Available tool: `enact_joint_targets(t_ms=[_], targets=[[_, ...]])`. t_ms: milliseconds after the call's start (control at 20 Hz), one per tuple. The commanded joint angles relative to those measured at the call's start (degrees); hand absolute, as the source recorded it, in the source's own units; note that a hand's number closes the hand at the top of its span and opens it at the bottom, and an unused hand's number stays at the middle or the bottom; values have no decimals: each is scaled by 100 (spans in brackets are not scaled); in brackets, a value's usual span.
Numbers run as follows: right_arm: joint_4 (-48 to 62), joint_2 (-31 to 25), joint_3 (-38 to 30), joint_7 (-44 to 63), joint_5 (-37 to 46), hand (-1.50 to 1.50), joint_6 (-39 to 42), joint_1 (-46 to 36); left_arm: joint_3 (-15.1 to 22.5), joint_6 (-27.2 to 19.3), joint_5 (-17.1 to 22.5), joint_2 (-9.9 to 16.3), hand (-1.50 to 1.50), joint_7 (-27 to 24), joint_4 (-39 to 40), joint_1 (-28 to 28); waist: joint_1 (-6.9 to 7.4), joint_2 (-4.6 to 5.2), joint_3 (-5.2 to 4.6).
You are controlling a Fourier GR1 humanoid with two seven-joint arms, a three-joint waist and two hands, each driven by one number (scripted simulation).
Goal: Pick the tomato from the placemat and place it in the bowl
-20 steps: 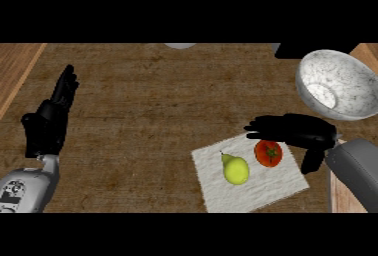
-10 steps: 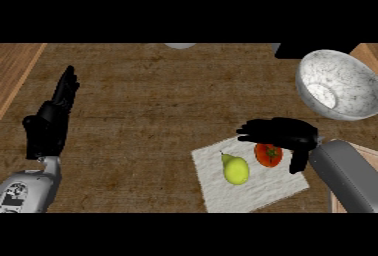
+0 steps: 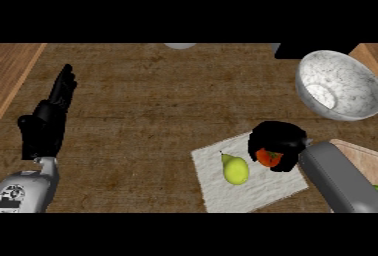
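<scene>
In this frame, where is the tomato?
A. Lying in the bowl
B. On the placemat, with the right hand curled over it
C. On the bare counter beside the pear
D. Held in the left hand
B: the tomato shows red under the right hand, whose fingers curl round it, over the placemat; the bowl holds nothing.

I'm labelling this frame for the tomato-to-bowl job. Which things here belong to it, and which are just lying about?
Part of the job:
- tomato, mostly hidden under the curled right hand
- placemat, where the tomato sits
- bowl, at the upper right

Just lying about:
- pear, on the placemat beside the tomato
- left hand, open, resting at the left
</scene>
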State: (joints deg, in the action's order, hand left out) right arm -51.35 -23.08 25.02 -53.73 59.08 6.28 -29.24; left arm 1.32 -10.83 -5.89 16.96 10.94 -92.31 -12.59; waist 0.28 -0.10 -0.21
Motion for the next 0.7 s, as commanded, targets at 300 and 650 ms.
enact_joint_targets(t_ms=[300, 650], targets=[[-831, 216, -231, 152, 68, 150, 517, 449, -249, 206, -60, -79, 0, -123, 55, 65, -63, -15, 17], [-1834, 278, 184, 1343, 187, 150, 301, 2720, -395, 59, -26, -40, 0, -122, 136, 340, -511, -139, -13]])
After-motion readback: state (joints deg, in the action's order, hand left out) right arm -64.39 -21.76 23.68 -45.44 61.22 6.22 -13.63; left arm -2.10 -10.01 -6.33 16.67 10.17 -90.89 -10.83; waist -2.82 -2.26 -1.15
